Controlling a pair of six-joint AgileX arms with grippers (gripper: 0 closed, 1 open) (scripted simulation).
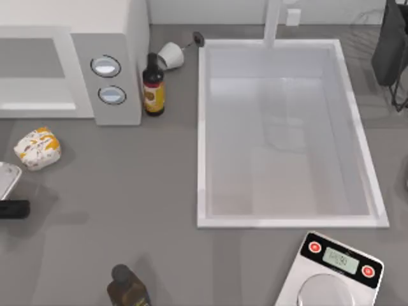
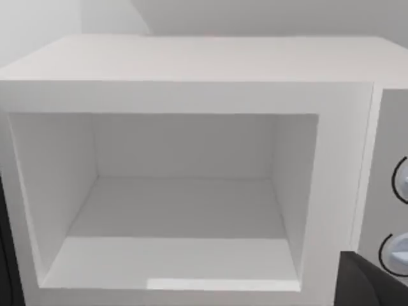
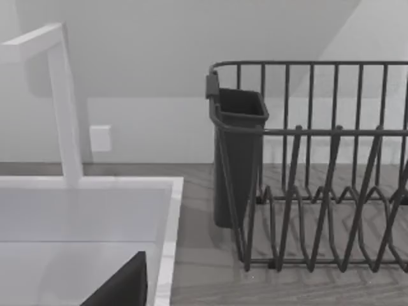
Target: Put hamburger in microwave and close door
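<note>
Top: hamburger (image 1: 37, 148) loose on counter, just in front of microwave (image 1: 70, 57), near left edge; likely staged for pickup. Left arm at far left edge, right arm parked top right.
L wrist: cavity (image 2: 178, 204) open & bare, cam aimed straight in, prob. lining up drop spot. Fingers: can't tell.
R wrist: dish rack (image 3: 319, 172) beside sink (image 3: 83, 217); idle. Fingers: can't tell.

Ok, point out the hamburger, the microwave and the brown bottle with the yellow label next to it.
hamburger (image 1: 37, 148), top view, middle of its paper wrap.
microwave (image 1: 107, 48), top view, white panel above the knobs.
brown bottle (image 1: 153, 90), top view, its yellow label.
</note>
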